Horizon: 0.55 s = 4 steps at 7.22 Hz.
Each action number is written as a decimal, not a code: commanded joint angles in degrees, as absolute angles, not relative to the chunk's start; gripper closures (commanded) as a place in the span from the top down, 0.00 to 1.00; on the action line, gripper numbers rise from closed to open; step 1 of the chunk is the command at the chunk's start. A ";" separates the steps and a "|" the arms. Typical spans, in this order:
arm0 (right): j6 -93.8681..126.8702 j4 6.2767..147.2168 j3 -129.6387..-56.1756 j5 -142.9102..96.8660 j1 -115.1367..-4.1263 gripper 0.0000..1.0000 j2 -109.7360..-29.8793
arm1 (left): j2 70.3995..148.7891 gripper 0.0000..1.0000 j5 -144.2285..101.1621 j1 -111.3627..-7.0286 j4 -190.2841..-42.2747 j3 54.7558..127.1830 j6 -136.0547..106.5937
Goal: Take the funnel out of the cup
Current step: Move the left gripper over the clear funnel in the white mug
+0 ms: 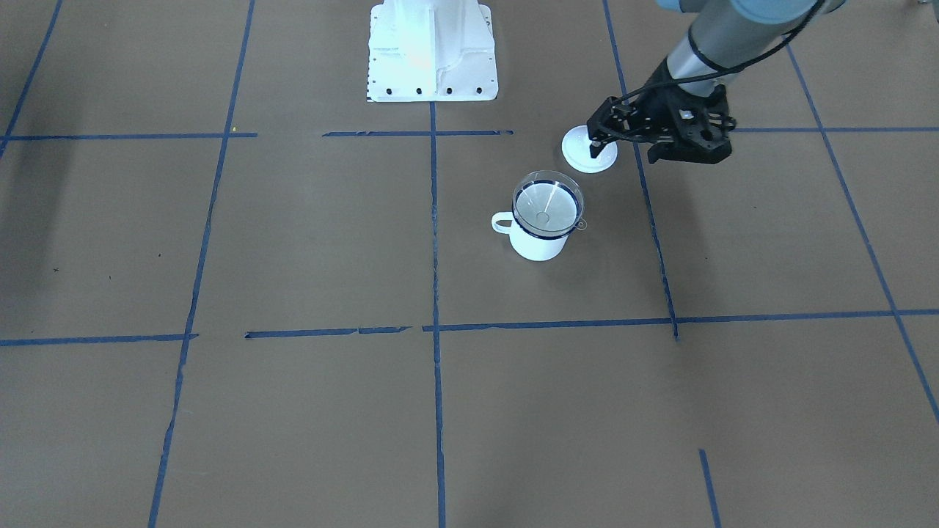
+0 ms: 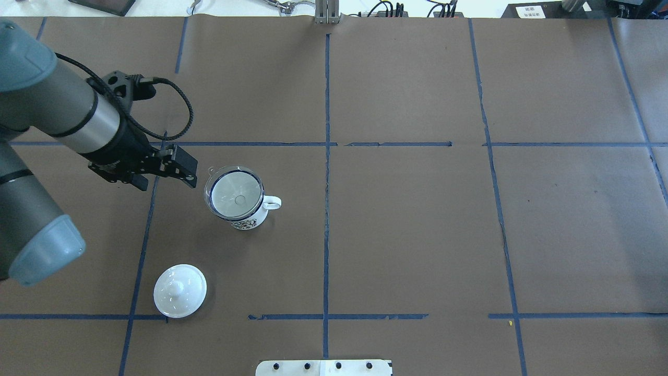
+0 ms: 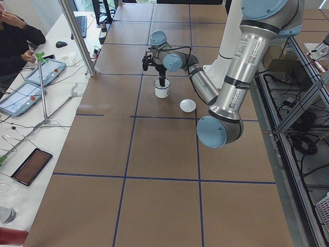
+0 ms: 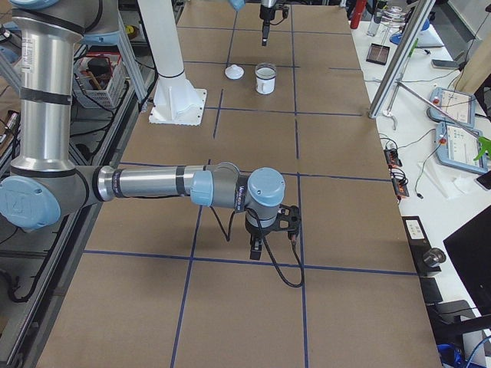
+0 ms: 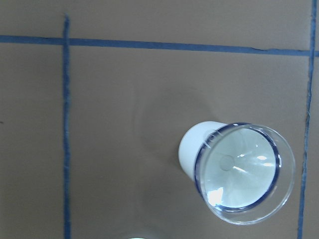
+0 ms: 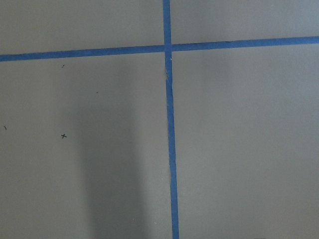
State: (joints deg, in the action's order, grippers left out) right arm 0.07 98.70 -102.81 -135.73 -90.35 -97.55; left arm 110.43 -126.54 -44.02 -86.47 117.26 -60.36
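Note:
The white cup (image 1: pixel 539 246) with a dark blue rim stands upright on the brown table, and the clear funnel (image 1: pixel 549 204) sits in its mouth. Both show in the overhead view, cup (image 2: pixel 245 222) and funnel (image 2: pixel 234 193), and in the left wrist view, cup (image 5: pixel 192 147) and funnel (image 5: pixel 244 174). My left gripper (image 1: pixel 623 152) hangs above the table just to the robot's left of the cup, open and empty; it also shows in the overhead view (image 2: pixel 166 180). My right gripper (image 4: pixel 261 234) shows only in the exterior right view, far from the cup; I cannot tell whether it is open or shut.
A white knobbed lid (image 2: pixel 180 290) lies on the table near the robot's side, to the left of the cup; the left gripper's finger partly hides it in the front view (image 1: pixel 576 143). The robot's white base (image 1: pixel 433 51) stands at the table's edge. Blue tape lines cross the table.

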 commanded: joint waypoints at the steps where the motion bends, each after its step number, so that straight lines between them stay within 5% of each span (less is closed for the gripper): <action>1: 0.00 98.79 -102.74 -135.79 -90.35 1.00 -97.56 | 112.23 0.99 -120.09 -38.77 -86.84 115.76 -64.24; 4: 0.00 98.70 -102.74 -135.79 -90.35 1.00 -97.56 | 115.84 0.98 -119.62 -38.67 -89.19 108.65 -66.18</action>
State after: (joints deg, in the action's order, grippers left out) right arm 0.00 98.71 -102.75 -135.79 -90.35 -97.56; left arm 115.31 -119.88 -38.84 -87.64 110.80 -65.82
